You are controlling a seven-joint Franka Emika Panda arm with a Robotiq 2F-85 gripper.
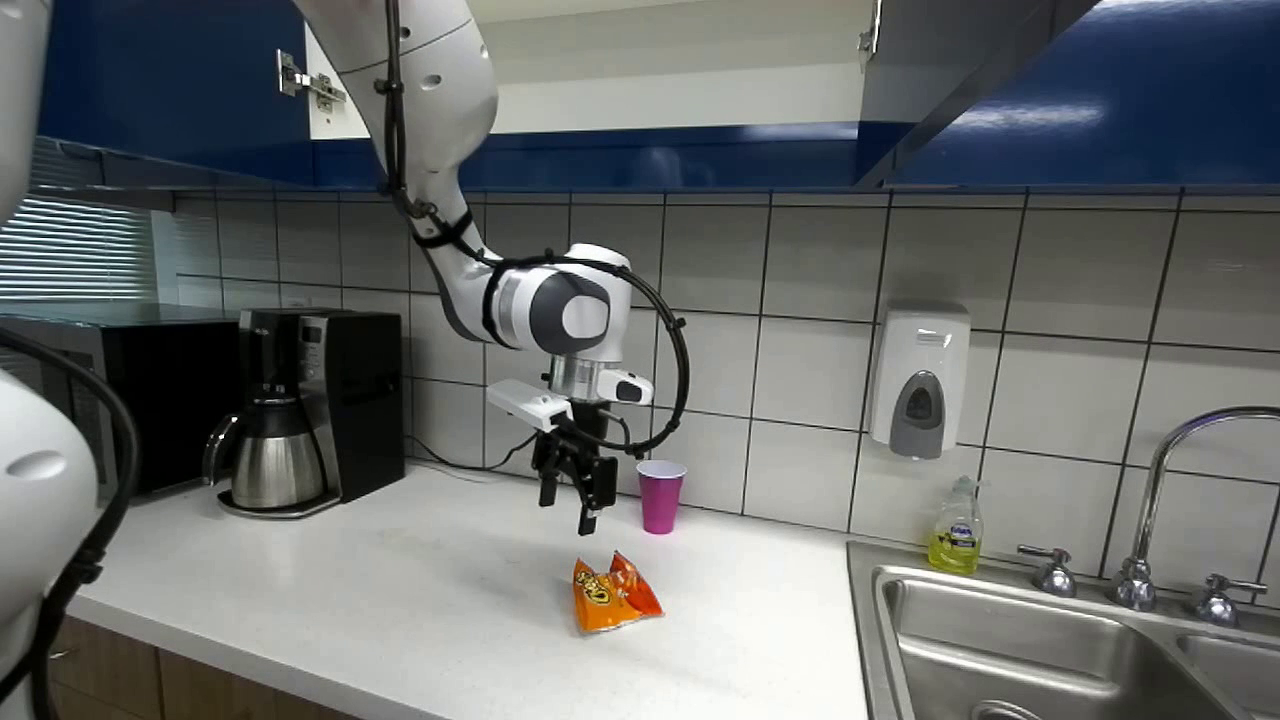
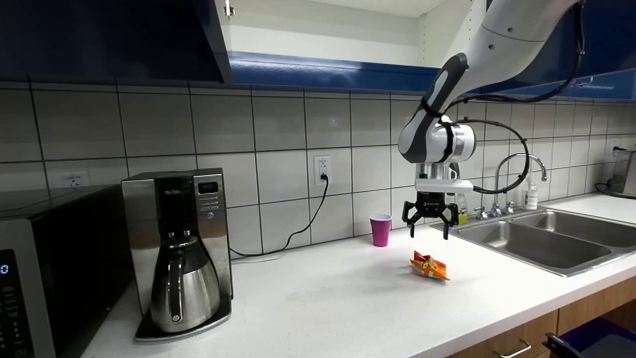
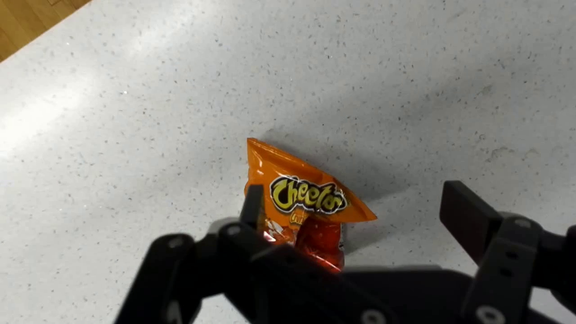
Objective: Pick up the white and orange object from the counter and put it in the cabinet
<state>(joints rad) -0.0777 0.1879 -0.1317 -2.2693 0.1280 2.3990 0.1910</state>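
A small crumpled orange and red Cheetos bag (image 1: 612, 596) lies on the white counter (image 1: 380, 590). It also shows in an exterior view (image 2: 429, 267) and in the wrist view (image 3: 299, 180), where the left finger and gripper body hide part of it. My gripper (image 1: 568, 510) is open and empty, pointing down above the bag and apart from it; it also shows in an exterior view (image 2: 429, 234). In the wrist view the gripper (image 3: 354, 191) has its fingers wide apart, with the bag nearer the left one. The cabinet (image 1: 680, 90) above stands open, also in an exterior view (image 2: 323, 35).
A magenta cup (image 1: 660, 497) stands behind the bag near the tiled wall. A coffee maker (image 2: 176, 253) and a microwave (image 2: 64, 268) stand at one end. A sink (image 1: 1000, 630) with faucet and a soap bottle (image 1: 957, 535) is at the other. Open cabinet doors (image 1: 180, 90) flank the opening.
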